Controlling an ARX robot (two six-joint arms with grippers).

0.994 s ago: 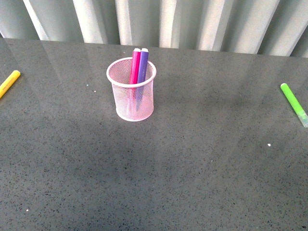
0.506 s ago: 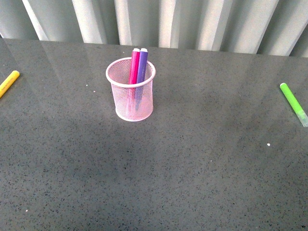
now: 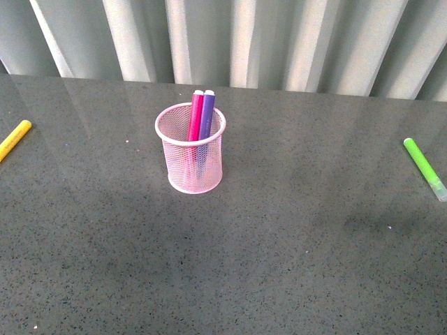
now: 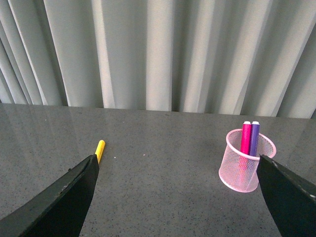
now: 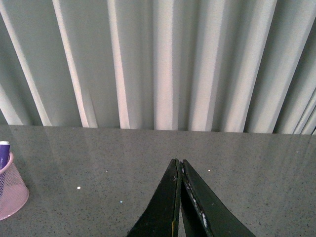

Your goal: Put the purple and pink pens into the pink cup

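While the front view shows neither arm, the story is plain on the grey table (image 3: pixel 279 265): the pink cup (image 3: pixel 190 155) stands upright a little left of centre, and both pens are in it — the pink pen (image 3: pixel 196 112) and the purple pen (image 3: pixel 207 112) side by side, touching, leaning toward the far rim with their pale caps poking above it. Out at the left edge lies a yellow marker (image 3: pixel 14 138), well apart from the cup, and a lime-green marker (image 3: pixel 423 166) lies far off on the right; neither belongs to this job. Over to the left wrist view: the left gripper (image 4: pixel 177 197) has its dark fingers splayed wide with nothing between them, and through that gap you see the cup and its two pens upright near one finger, the yellow marker near the other. Now the right wrist view — the right gripper (image 5: pixel 179 197) has its fingers pressed together, gripping nothing, raised above bare tabletop, with only a sliver of the cup and the purple cap at the picture's edge. By my reading, the insertion itself is done, both pens home. What's left looks like a clean retreat: keep both arms clear of the cup so it isn't knocked, and leave the two stray markers where they lie.
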